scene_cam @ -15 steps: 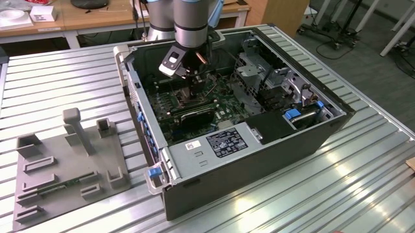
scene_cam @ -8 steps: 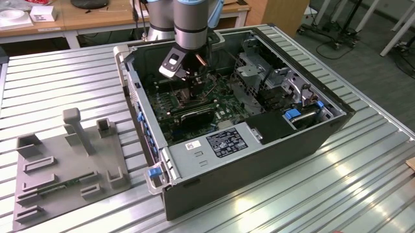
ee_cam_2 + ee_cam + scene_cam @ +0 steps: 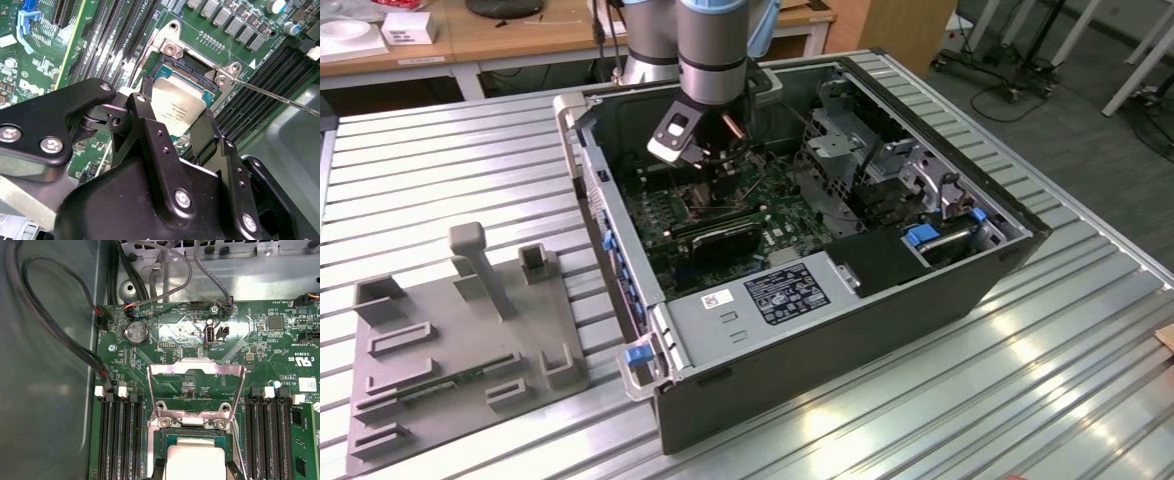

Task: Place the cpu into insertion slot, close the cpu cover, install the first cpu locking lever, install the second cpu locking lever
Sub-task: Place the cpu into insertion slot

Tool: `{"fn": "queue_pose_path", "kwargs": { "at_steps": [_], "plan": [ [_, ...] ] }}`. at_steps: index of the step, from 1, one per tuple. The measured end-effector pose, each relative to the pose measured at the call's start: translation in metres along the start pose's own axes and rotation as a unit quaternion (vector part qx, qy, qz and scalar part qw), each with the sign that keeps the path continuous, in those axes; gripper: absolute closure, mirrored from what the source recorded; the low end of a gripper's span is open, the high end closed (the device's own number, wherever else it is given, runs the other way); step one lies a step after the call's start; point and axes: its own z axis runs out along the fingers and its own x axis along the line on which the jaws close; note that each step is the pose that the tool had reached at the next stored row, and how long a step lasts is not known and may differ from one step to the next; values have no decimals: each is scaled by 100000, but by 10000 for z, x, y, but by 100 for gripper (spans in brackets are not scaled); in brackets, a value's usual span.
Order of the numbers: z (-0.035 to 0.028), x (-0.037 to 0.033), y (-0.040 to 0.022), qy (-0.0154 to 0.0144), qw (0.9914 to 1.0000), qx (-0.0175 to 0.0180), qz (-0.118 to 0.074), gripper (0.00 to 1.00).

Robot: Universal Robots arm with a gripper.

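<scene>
The fingers (image 3: 150, 130) are closed against two opposite edges of the cpu (image 3: 176, 105), which is held by the gripper (image 3: 175, 125) in or just over the insertion slot (image 3: 182, 67); whether it is seated cannot be told. The chip is judged light, rigid and fragile. It is best gripped by its bare edges and kept level over the slot. The grip is shown close in the second wrist view. The cpu cover (image 3: 197, 364) is seen swung open beyond the slot in the first wrist view, and the computer case (image 3: 854, 340) around the slot in the exterior view.
</scene>
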Motion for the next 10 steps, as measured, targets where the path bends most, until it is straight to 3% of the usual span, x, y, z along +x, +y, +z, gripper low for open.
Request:
{"fn": "queue_pose_path", "kwargs": {
  "at_steps": [10],
  "plan": [
    [23, -1, -20, 23, 100000, -73, -34, 46]
  ]
}}
